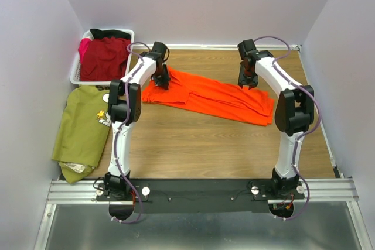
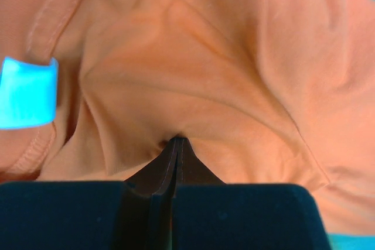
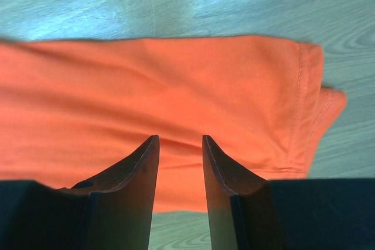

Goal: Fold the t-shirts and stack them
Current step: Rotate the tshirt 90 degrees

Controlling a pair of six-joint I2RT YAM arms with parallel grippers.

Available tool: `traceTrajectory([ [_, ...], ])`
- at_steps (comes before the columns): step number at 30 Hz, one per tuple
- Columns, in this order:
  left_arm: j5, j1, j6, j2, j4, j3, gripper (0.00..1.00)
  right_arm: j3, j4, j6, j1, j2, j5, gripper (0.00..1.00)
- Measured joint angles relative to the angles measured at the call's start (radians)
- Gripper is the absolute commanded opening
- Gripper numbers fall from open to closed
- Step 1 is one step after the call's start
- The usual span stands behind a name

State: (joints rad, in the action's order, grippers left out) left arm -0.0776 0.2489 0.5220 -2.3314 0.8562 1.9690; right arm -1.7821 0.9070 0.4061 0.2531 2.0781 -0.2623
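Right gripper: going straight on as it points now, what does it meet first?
Probably the orange shirt, lying right ahead of the open right gripper; the height above it is unclear.

Three t-shirts can be counted for certain. One orange t-shirt (image 1: 211, 95) lies across the desk (image 1: 193, 144) toward its far edge. One olive green t-shirt (image 1: 79, 130) with a cartoon print lies along the left edge. One dark red t-shirt (image 1: 105, 60) is in the far left corner. There, one white slatted basket (image 1: 75, 75) holds the red one, plus one bit of pink cloth (image 1: 85, 45) and one of black cloth (image 1: 111, 33); whether those two are shirts cannot be told. Two arms stand at the near edge, one left arm (image 1: 123, 127) and one right arm (image 1: 287, 144). Each carries one gripper, the left gripper (image 1: 163, 83) and the right gripper (image 1: 248, 83), with two fingers apiece.
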Motion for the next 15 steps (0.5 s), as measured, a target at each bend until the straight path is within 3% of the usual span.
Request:
traceTrajectory([
  [6,-0.054,-0.009,0.021,-0.174,-0.03,0.284,0.08,0.027,-0.007,-0.035,0.0,-0.066,-0.006,0.45],
  [15,-0.312,-0.059,0.111,-0.244,-0.312,0.291,0.17,0.194,-0.04,-0.087,0.0,-0.096,0.043,0.46],
])
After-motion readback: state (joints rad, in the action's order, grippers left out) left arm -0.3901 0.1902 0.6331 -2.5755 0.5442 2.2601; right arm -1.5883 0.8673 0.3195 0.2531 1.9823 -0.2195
